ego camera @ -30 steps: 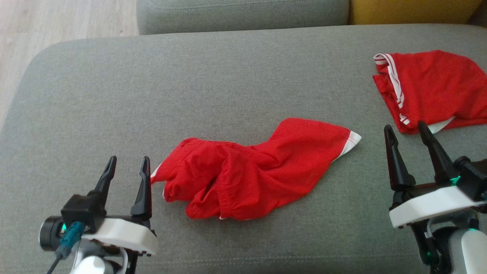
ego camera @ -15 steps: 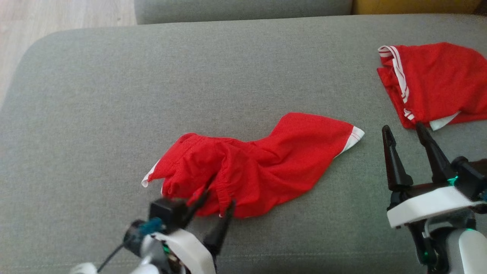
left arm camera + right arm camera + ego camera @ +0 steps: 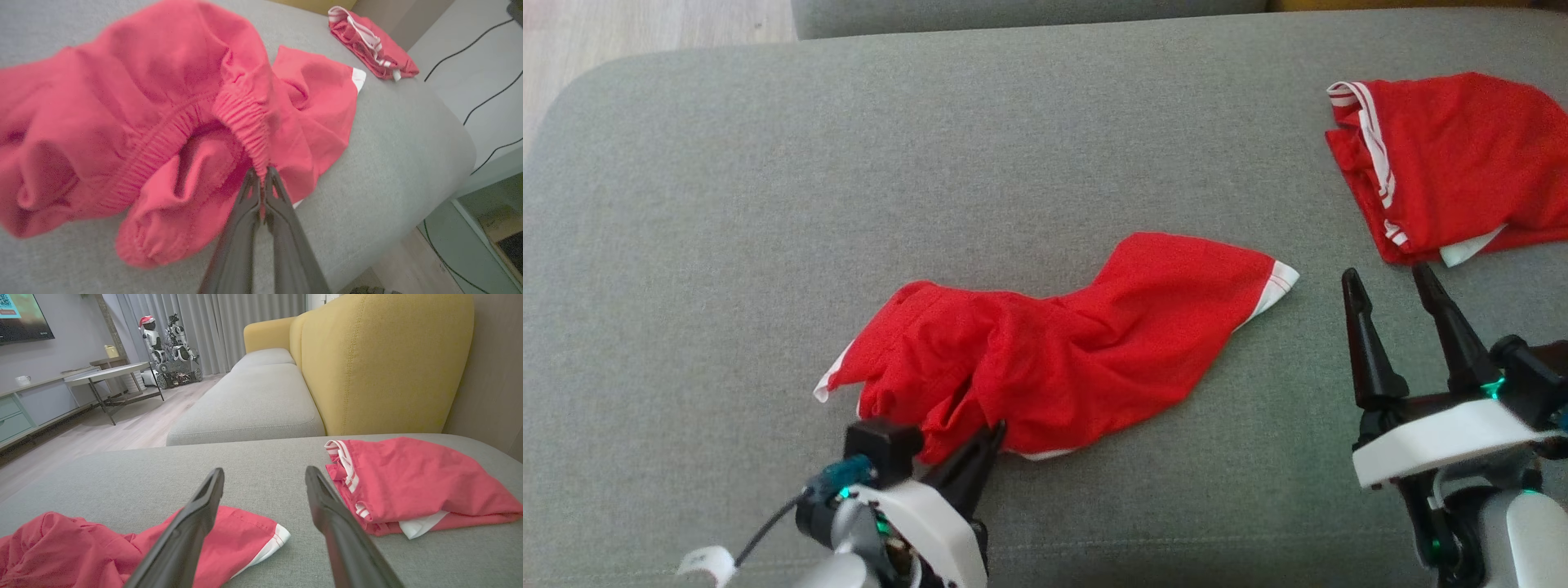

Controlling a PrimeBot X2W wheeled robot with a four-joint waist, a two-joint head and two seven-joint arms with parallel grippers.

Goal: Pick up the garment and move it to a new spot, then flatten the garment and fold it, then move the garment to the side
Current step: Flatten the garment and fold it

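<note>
On the grey sofa seat, toward its front edge, the crumpled red garment is laid, with a white-trimmed hem turned to the right. Its near edge is partly hidden in the head view by the left gripper. In the left wrist view the jaws are seen pressed together on a fold of the elastic waistband, though how much cloth is caught between them cannot be made out. The garment's left part is cut off by that view's edge. The right gripper is held over the seat with its jaws spread wide, just beside a second red garment, which is cut off at the head view's right edge. Whether a fingertip touches it cannot be told. A white scrap beneath it cannot be identified.
</note>
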